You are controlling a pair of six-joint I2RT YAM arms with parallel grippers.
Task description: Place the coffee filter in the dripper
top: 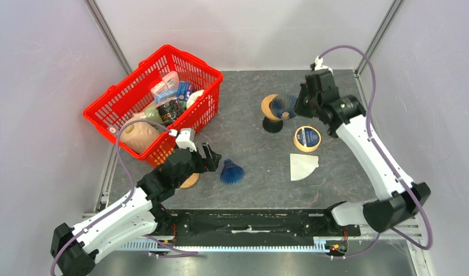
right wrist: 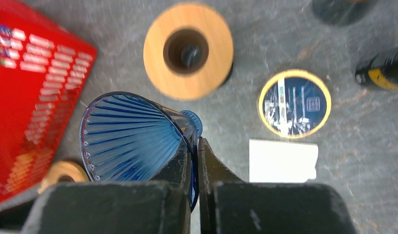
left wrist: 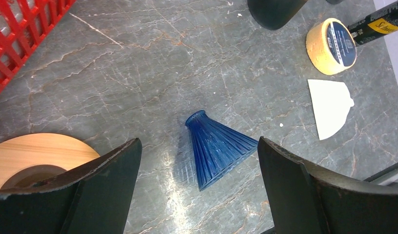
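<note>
The white paper coffee filter (top: 303,165) lies flat on the grey table, right of centre; it also shows in the left wrist view (left wrist: 330,107) and the right wrist view (right wrist: 283,161). My right gripper (top: 294,107) is shut on the rim of a blue ribbed dripper (right wrist: 129,136) and holds it tilted above a wooden ring (right wrist: 188,50). A second blue dripper (left wrist: 219,148) lies on its side in front of my left gripper (left wrist: 199,144). That gripper is open and empty, with its jaws either side of the dripper and above it.
A red basket (top: 120,95) full of packets stands at the back left. A yellow tape roll (top: 307,138) sits just beyond the filter. A dark round object (top: 272,125) lies near the wooden ring. A wooden disc (left wrist: 41,153) lies under my left arm.
</note>
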